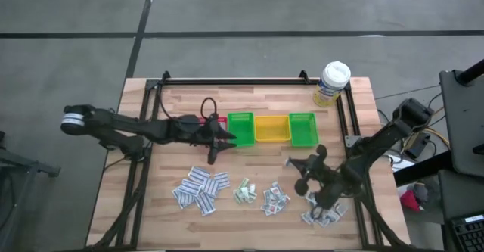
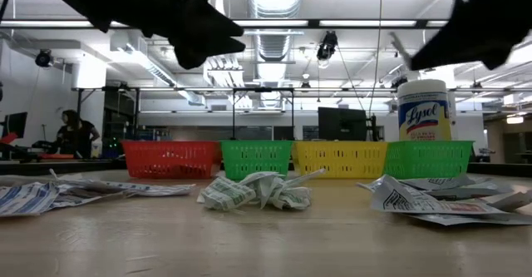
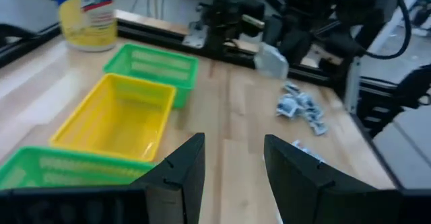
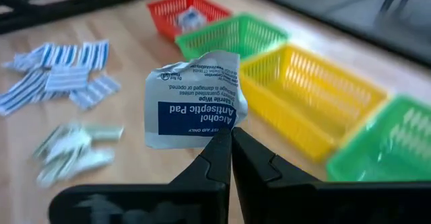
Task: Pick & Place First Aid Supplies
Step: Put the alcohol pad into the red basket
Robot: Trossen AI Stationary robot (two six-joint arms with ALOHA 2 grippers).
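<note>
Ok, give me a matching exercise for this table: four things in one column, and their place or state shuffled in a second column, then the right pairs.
Things:
1. alcohol pad packet
2. red bin
3. yellow bin
4. white-capped bottle

Place or state:
A. stands at the table's far right corner, outside the bins
B. pinched in the shut right gripper, off the table
C. empty, between the two green bins
D. end of the bin row, already holds a packet

Pairs: 1-B, 2-D, 3-C, 4-A
</note>
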